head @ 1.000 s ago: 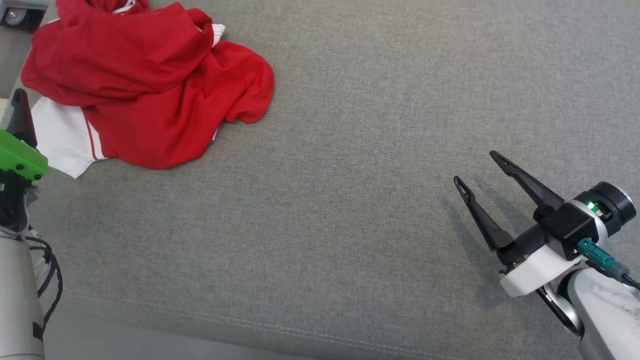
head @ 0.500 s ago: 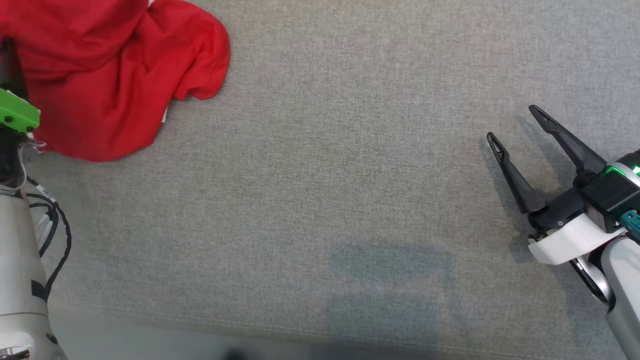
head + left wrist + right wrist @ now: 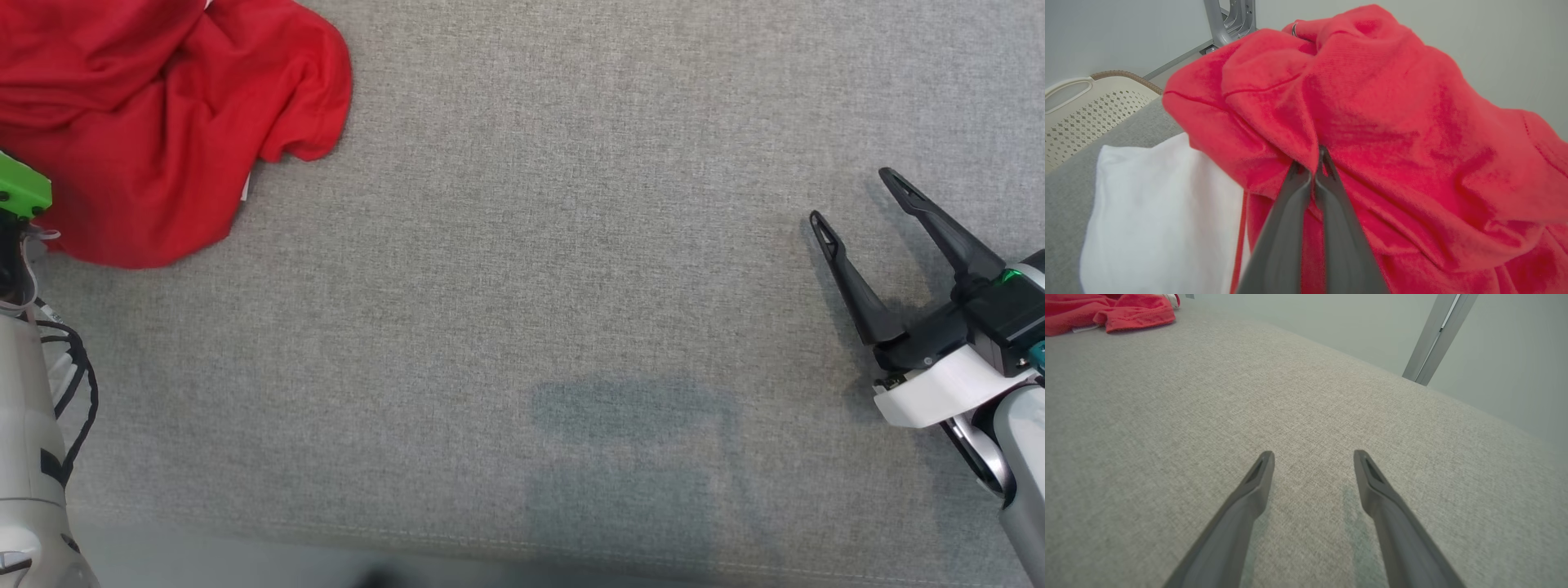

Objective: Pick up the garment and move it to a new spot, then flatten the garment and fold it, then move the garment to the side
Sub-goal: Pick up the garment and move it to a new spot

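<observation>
The garment [image 3: 163, 114], a crumpled red shirt, lies at the far left of the grey surface in the head view, and in the right wrist view it is a small red heap [image 3: 1106, 312] at the top left. Seen from the left wrist, the garment [image 3: 1392, 122] bulges up in red folds with a white sleeve [image 3: 1163, 216] beside them. My left gripper [image 3: 1318, 165] is shut, its tips pinching a red fold. At the right of the head view my right gripper [image 3: 857, 200] stands open above bare fabric, holding nothing; the right wrist view shows its tips [image 3: 1312, 457] spread wide.
A cream perforated basket [image 3: 1081, 110] stands past the surface's edge beyond the garment. A metal frame post [image 3: 1229, 20] rises behind the garment, and another post [image 3: 1437, 335] stands past the far edge. The grey upholstered surface [image 3: 531, 286] stretches between the two grippers.
The head camera has shifted, so the garment now sits further up and left in the picture. My left gripper has shut on a red fold. The right gripper stays open.
</observation>
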